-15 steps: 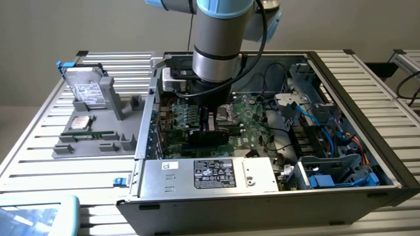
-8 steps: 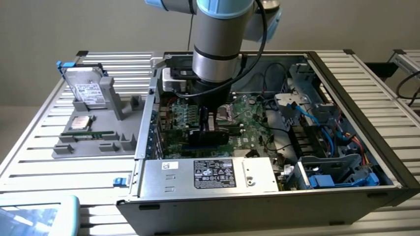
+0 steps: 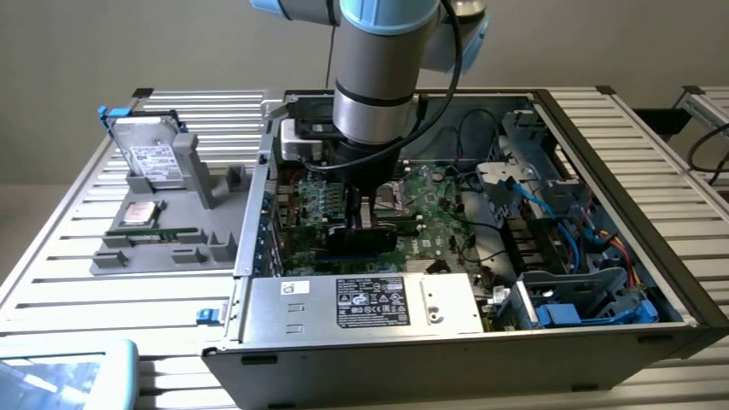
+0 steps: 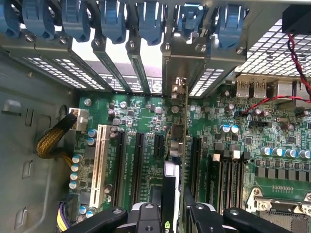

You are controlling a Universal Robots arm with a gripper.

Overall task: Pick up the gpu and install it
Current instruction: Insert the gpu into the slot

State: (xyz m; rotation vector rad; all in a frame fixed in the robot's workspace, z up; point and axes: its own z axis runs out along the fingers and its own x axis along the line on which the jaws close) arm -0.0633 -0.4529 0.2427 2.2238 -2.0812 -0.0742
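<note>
**GPU held edge-on over slot**

Gripper [image 4: 172, 213] pinches the gpu [image 4: 176, 145], upright above the motherboard [image 4: 146, 121] inside the PC case [image 3: 456, 342]. Risk: a slightly skewed card could miss the slot [image 4: 137, 165] or snag the rear bracket opening.

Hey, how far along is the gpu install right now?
Pickup looks done: the hand is inside the open computer case, closed on the gpu. In hand: the card stands edge-on over the motherboard, its bracket at the rear slot openings. Left: whether it is fully seated in its slot cannot be told.
</note>
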